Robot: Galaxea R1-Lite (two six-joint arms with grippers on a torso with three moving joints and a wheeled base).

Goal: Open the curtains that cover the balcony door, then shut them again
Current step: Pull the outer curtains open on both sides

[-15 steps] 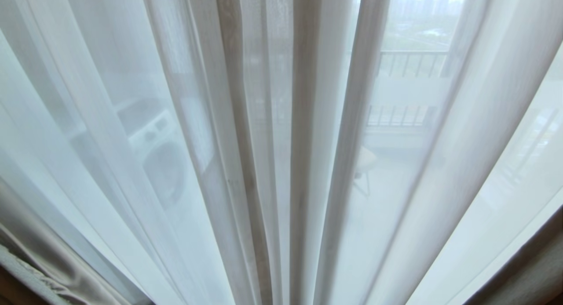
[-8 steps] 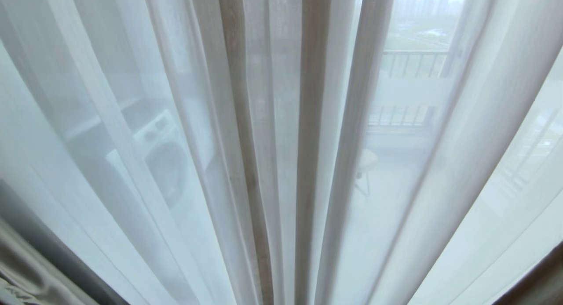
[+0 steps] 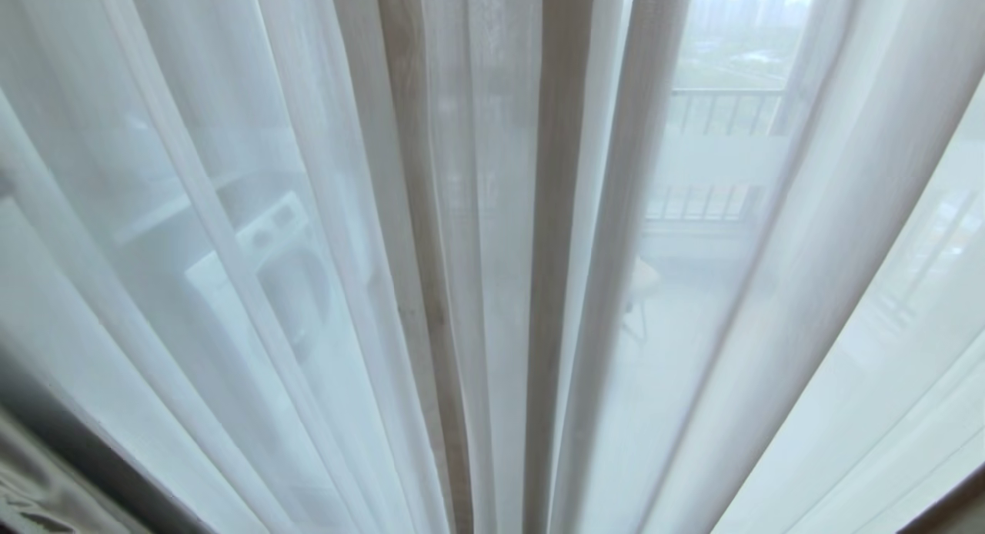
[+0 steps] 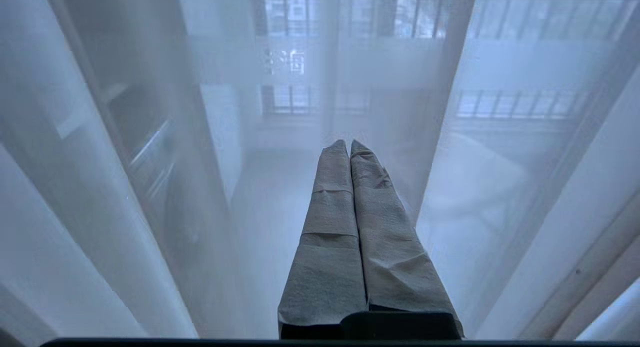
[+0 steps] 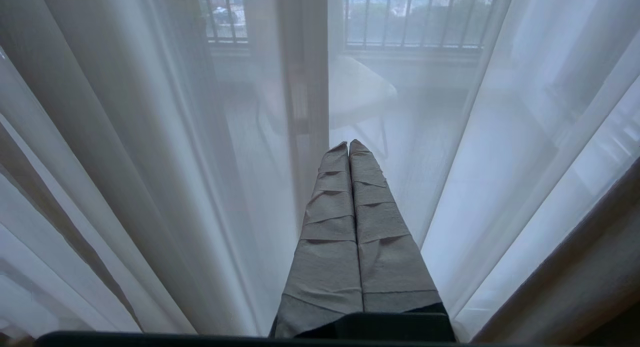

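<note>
The curtains [image 3: 492, 257] fill the head view as sheer cream-white cloth in long vertical folds, and neither gripper shows there. In the left wrist view my left gripper [image 4: 348, 143] is shut, its grey-wrapped fingers [image 4: 330, 227] pointing into the sheer curtains [image 4: 125, 212] with nothing between them. Whether the tips touch the cloth I cannot tell. My right gripper [image 5: 348, 143] is shut too and faces the curtains [image 5: 150, 162]. The balcony door shows dimly through the cloth: a frosted band with small characters [image 4: 285, 62] and a dark upright frame [image 5: 312, 77].
A thicker beige curtain layer [image 5: 575, 287] hangs at the right edge, and a darker layer [image 3: 46, 472] lies in the lower left corner. Through the sheer I see a washing machine [image 3: 285, 249], a small stool [image 3: 639, 288] and the balcony railing [image 3: 723, 111].
The sheer folds have shifted: the middle fold drifted right and the left folds spread out. The thick layers in both lower corners have drawn back toward the edges. The balcony behind stays put.
</note>
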